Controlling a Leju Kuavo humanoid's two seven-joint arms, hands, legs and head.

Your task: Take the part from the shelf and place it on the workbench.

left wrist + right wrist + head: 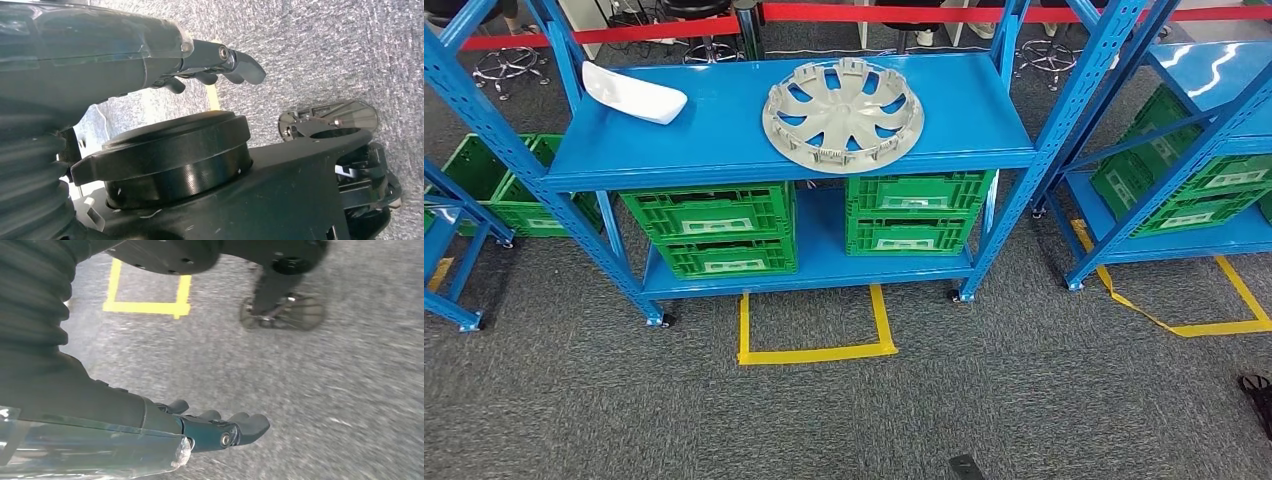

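Observation:
A grey wheel cover lies flat on the top board of the blue shelf, right of centre. A white curved plastic part rests on the same board at its left end. My left hand hangs beside my body over the grey carpet, its dark fingers loosely apart and holding nothing. My right hand hangs the same way above the carpet, fingers apart and empty. Both hands are far from the shelf.
Green crates fill the shelf's lower board. A yellow tape square marks the carpet in front of it. More blue shelves with green crates stand at the right and left. Red barrier tape runs behind.

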